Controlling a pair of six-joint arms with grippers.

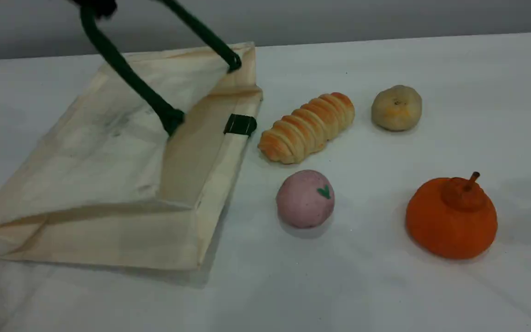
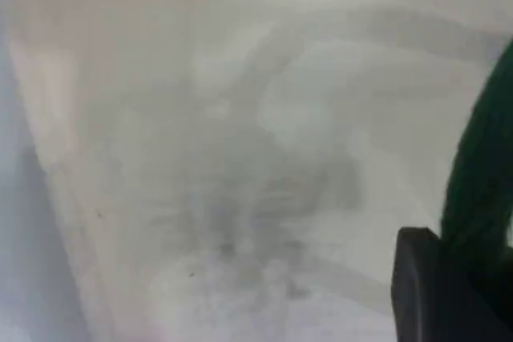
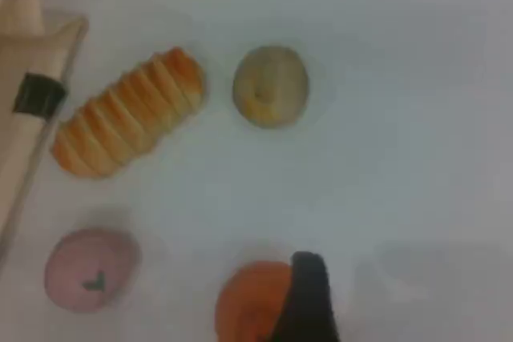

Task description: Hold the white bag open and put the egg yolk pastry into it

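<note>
Grip on the green handle (image 1: 122, 69): my left gripper (image 1: 94, 5) is clamped shut on it, at the top edge of the scene view.

From there the handle runs down to the white bag (image 1: 109, 184), which lies flat, long axis slanting, mouth toward the far right. My right gripper (image 3: 309, 306) hangs with jaws closed, holding nothing, over the orange fruit (image 1: 451, 216). The egg yolk pastry (image 1: 396, 108) sits right of the bag, beyond the bread roll (image 1: 308, 127), yellow patch up.

Ridged bread roll (image 1: 307, 128) lies diagonal; pink ball (image 1: 305, 198) near it; orange fruit (image 1: 451, 217) apart on white table (image 1: 431, 286).
</note>
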